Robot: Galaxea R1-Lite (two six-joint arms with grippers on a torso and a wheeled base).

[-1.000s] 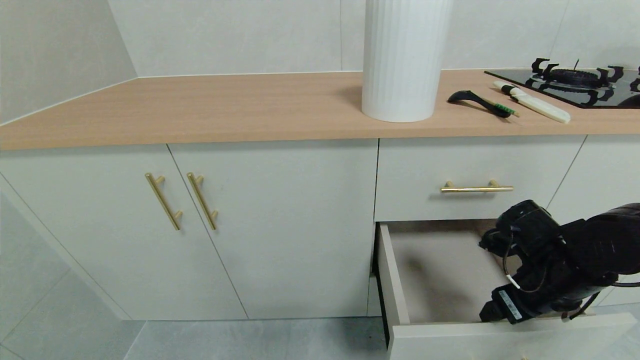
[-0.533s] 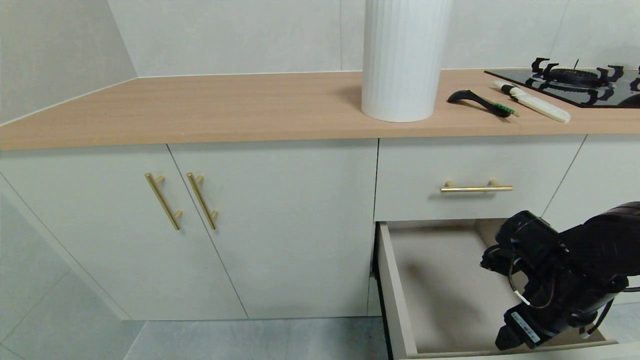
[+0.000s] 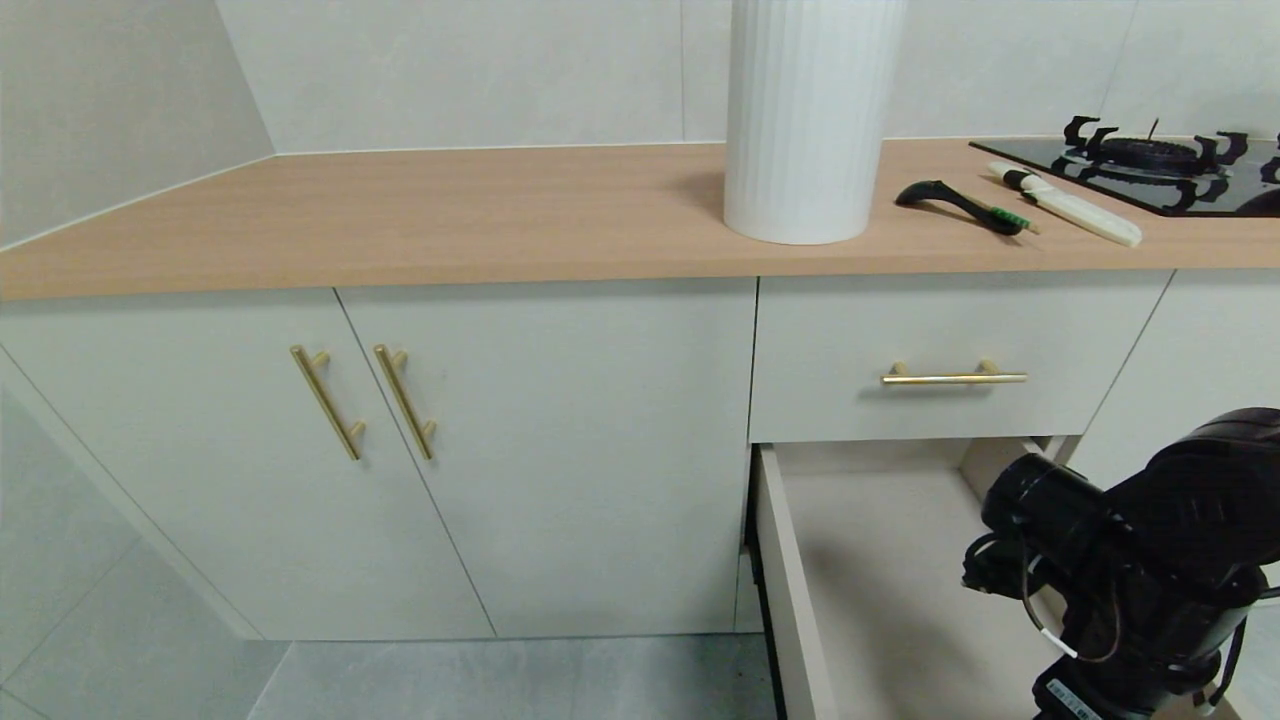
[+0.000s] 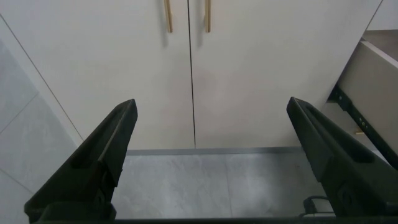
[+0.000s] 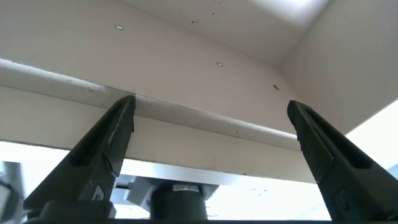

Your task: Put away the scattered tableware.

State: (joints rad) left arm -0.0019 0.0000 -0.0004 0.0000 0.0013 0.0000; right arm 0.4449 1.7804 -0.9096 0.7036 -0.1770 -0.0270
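Sliding further out, the lower drawer (image 3: 790,560) is trailing your right arm (image 3: 1150,560) toward the lower right. Both pairs of jaws are gaping wide, gripping nothing. Black utensil (image 3: 958,204) and white knife (image 3: 1075,208) are lying on the bench (image 3: 450,215), upper right. You may be risking slamming the drawer's stop by overpulling.

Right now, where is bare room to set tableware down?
The countertop is bare from the wall corner to the white ribbed container. The open drawer floor is bare along its left wall. Crowded: between container and stove lie a black utensil and a white knife; the right gripper is at the drawer's right side.
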